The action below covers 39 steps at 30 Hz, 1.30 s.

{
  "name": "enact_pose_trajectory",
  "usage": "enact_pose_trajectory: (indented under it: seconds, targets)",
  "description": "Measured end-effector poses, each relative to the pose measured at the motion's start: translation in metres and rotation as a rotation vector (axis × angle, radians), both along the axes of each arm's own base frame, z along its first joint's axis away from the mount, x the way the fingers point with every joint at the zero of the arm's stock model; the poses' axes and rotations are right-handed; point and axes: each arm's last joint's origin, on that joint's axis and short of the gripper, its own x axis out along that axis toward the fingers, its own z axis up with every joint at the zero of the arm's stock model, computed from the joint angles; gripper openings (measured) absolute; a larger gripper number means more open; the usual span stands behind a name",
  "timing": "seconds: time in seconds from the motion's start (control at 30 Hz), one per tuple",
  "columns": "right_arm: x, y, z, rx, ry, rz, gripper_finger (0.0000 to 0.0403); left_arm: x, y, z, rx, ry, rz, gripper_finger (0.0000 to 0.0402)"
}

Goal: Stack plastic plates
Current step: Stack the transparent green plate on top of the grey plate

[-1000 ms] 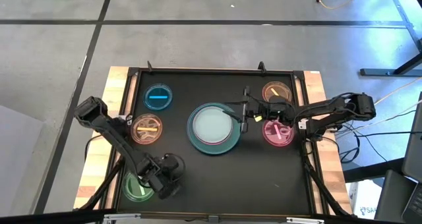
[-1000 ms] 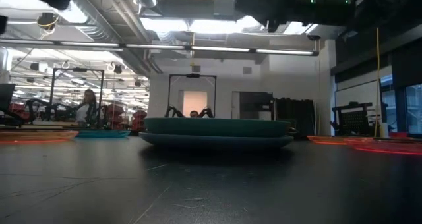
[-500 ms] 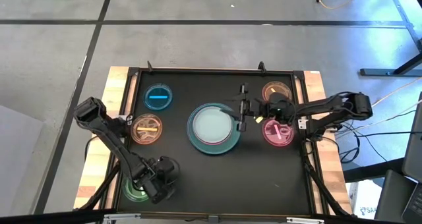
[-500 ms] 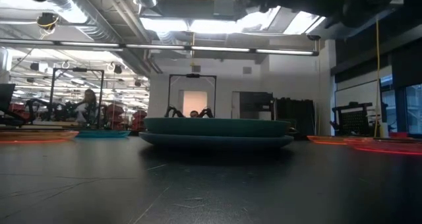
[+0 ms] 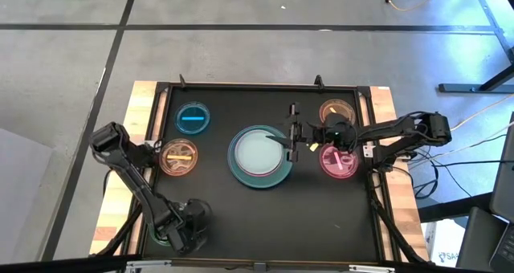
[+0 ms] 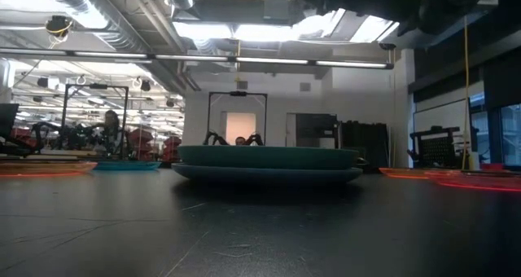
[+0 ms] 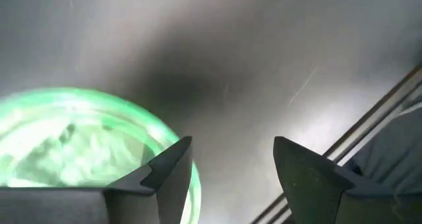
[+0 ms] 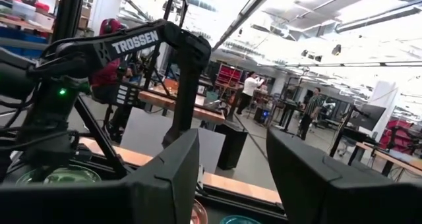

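At the table's middle a pale-mint plate (image 5: pixel 259 152) lies in a large teal plate (image 5: pixel 277 173); the low view shows this stack (image 6: pixel 267 164) side on. Small plates lie singly on the mat: blue (image 5: pixel 193 118), orange (image 5: pixel 178 156), amber (image 5: pixel 336 111) and magenta (image 5: pixel 339 162). My right gripper (image 5: pixel 291 136) hangs open over the stack's right rim. My left gripper (image 5: pixel 183 231) is open above the green plate (image 7: pixel 66 138) near the near-left corner. One finger (image 7: pixel 168 174) stands over that plate's rim, the other (image 7: pixel 310 178) over bare mat.
The black mat sits inside a raised frame (image 5: pixel 257 86) on a wooden table (image 5: pixel 143 92). The frame's near-left rail (image 7: pixel 369 135) runs close beside my left gripper. Bare mat (image 5: pixel 273 217) stretches between the stack and the near edge.
My left gripper has swung toward the near-left corner and now covers most of the green plate, which showed beside it a second ago. My right gripper has edged slightly toward the table's left, staying open. No plate has moved.
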Motion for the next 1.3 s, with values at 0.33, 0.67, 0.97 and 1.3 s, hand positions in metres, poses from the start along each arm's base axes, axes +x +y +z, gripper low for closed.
enact_pose_trajectory:
  seconds: [0.33,0.67,0.97,1.3]
  targets:
    - [0.000,0.000,-0.001,0.002,0.010,0.000,0.0172,0.000,-0.008,-0.034,0.001,0.193,0.043,0.0206]
    - [0.000,0.000,-0.001,0.001,0.007,0.000,0.0172,0.000,-0.010,-0.045,0.001,0.273,0.019,0.0142]
    - [0.000,0.000,0.000,-0.022,-0.003,-0.006,0.0172,0.000,-0.010,-0.044,0.010,0.246,-0.059,0.0032]
    - [0.000,0.000,0.001,-0.024,-0.009,-0.006,0.0172,0.011,-0.009,-0.018,0.123,0.107,-0.144,0.0003]
